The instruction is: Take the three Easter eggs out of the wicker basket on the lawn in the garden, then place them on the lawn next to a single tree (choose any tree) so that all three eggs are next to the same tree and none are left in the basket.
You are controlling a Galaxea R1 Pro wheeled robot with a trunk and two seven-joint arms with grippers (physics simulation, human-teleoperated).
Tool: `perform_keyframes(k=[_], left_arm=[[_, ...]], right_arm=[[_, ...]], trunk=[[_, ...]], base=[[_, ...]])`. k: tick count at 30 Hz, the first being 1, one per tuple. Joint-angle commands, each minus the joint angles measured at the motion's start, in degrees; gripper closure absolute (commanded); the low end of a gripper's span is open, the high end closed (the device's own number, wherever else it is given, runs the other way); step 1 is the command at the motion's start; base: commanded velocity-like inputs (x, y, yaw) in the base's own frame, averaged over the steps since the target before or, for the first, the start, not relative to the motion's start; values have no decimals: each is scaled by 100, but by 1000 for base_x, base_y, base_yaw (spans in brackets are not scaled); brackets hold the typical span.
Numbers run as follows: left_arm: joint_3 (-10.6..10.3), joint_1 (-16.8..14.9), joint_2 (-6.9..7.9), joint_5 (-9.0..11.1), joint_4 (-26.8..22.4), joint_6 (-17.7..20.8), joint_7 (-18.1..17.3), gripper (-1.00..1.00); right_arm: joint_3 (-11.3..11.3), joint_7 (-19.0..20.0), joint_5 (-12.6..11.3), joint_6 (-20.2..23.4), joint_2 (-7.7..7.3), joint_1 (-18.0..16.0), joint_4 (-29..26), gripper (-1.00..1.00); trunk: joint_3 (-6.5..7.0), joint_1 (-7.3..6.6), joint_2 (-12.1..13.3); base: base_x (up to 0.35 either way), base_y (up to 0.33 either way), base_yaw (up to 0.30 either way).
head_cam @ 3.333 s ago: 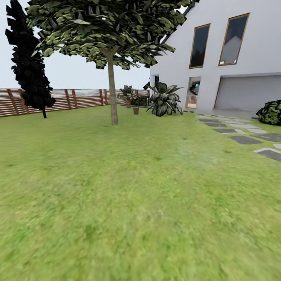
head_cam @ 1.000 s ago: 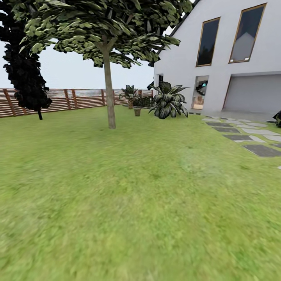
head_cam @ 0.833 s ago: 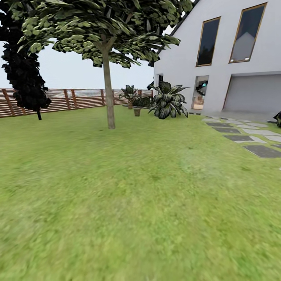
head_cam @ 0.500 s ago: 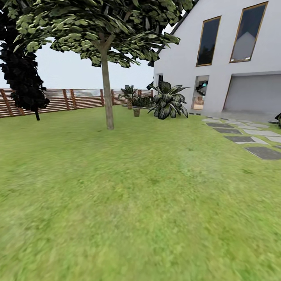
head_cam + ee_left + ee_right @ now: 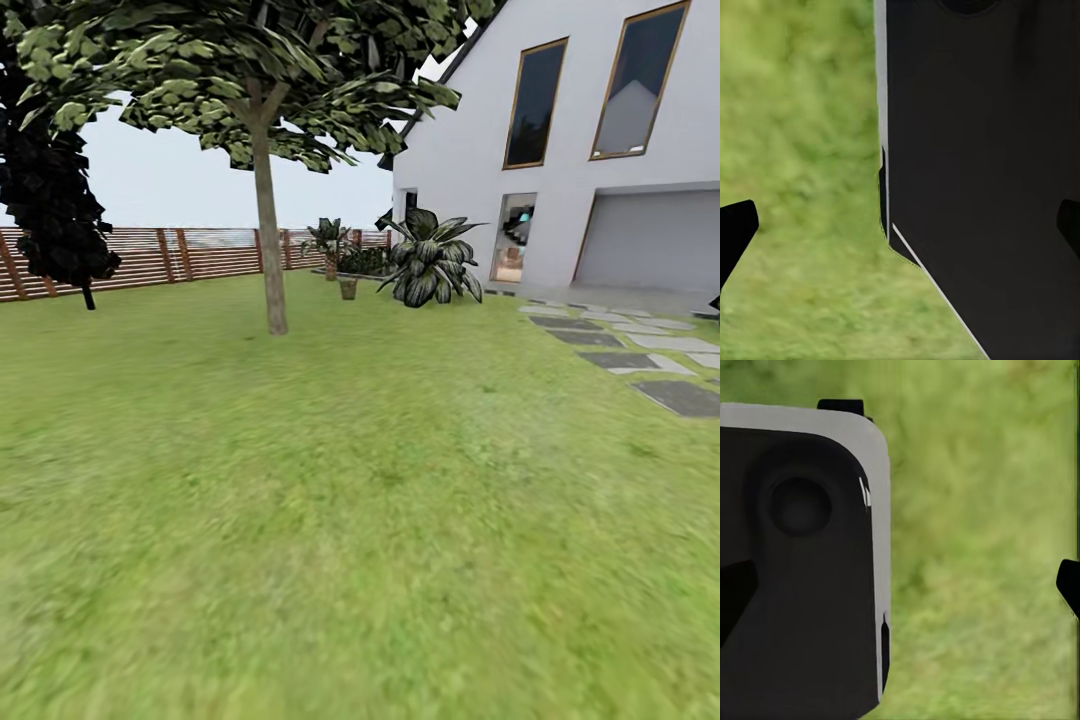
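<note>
The head camera is drifting right and forward: the tree is sliding toward the upper left of the frame. The robot is likely crossing the lawn in transit. In the wrist views, each end effector, left and right, is hanging spread wide above grass, holding nothing.

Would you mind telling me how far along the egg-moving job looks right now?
Nothing looks done: there is bare lawn around the tree. Both end effectors, left and right, have their fingers spread over grass with nothing between them. Lifting the eggs out and placing all three beside one tree remains.
</note>
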Motion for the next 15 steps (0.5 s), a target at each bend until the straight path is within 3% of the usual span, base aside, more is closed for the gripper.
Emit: perform_keyframes(k=[1, 9, 15], left_arm=[[0, 0, 1, 1, -5, 3, -4, -100], [0, 1, 0, 1, -5, 3, -4, -100], [0, 2, 0, 1, -2, 3, -4, -100]], right_arm=[[1, 0, 1, -2, -1, -2, 0, -100], [0, 0, -5, -2, 3, -2, 0, -100], [-4, 0, -12, -2, 3, -2, 0, -100]], trunk=[[-4, 3, -2], [-4, 3, -2], [-4, 3, -2]], base=[[333, -123, 0], [333, -123, 98], [333, -123, 203]])
